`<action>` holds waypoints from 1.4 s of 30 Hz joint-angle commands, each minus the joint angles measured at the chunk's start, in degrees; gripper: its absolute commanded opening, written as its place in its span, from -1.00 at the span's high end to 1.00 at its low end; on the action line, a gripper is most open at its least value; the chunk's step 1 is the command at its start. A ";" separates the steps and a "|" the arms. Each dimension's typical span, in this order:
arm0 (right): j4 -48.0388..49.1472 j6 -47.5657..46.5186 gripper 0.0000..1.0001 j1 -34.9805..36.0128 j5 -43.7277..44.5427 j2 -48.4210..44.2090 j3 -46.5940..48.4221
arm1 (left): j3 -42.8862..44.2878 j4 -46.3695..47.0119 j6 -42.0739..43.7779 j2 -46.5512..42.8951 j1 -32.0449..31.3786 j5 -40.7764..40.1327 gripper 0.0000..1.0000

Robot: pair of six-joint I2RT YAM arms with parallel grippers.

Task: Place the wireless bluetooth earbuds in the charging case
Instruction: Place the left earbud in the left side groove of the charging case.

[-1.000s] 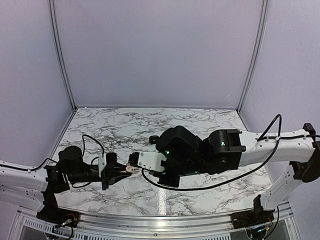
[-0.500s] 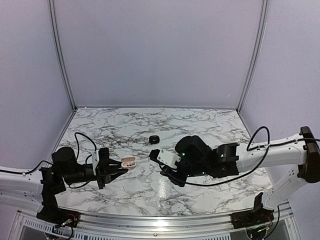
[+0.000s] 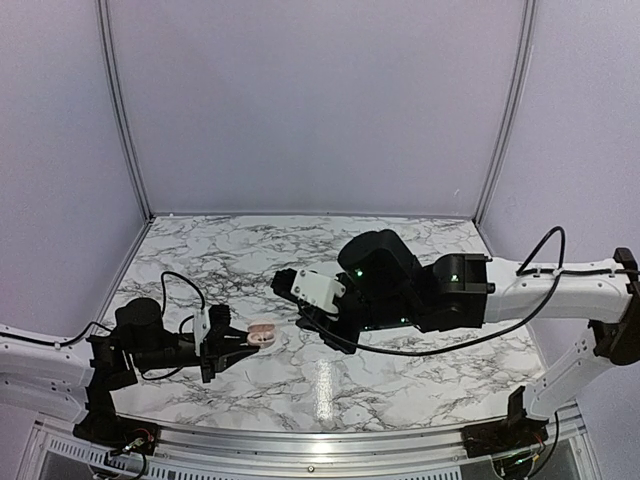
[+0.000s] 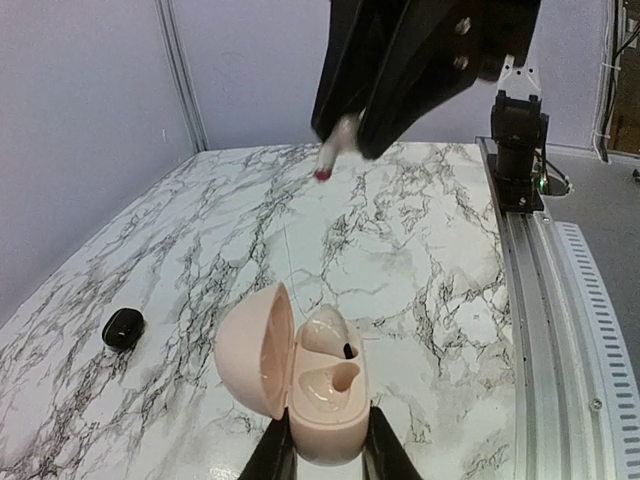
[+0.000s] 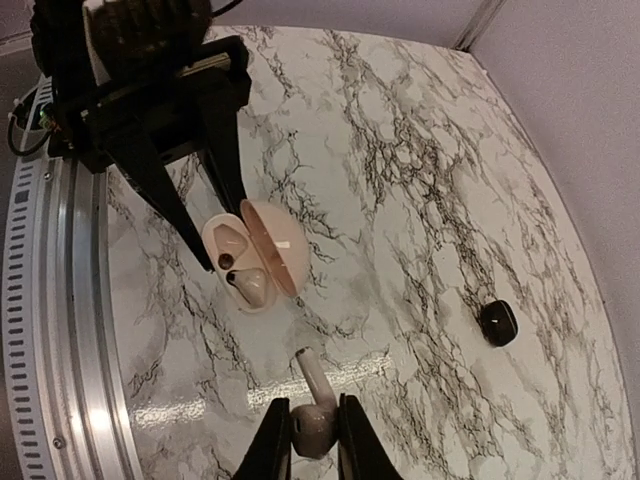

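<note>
Left tool (image 4: 325, 442) clamps open case (image 4: 300, 380) at base; right tool (image 5: 310, 420) pinches pale earbud (image 5: 313, 400), far-right of case.

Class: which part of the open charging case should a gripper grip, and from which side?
Grip the charging case by its lower shell, across the outer walls, from one end: its lid stands open and wells face up; leave both clear.

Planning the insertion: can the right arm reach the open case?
Probably yes: the left gripper holds the charging case open, wells exposed, and nothing lies between it and the earbud in the right gripper.
</note>
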 commanded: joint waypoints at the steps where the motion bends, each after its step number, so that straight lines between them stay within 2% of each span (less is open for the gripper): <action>1: -10.71 -3.55 0.80 3.39 4.97 1.77 6.52 | 1.20 1.50 1.50 2.21 -0.24 1.93 1.00; 15: -15.87 -9.90 0.81 8.15 13.74 8.12 13.47 | 3.03 1.42 -0.20 5.52 -0.32 4.67 1.00; 23: -16.51 -12.81 0.81 10.43 16.81 10.33 15.20 | 4.92 1.45 -1.62 9.10 -0.33 5.79 1.00; 42: -16.99 -15.75 0.82 14.34 26.95 14.98 17.75 | 5.62 1.50 -2.89 10.39 -0.33 7.44 1.00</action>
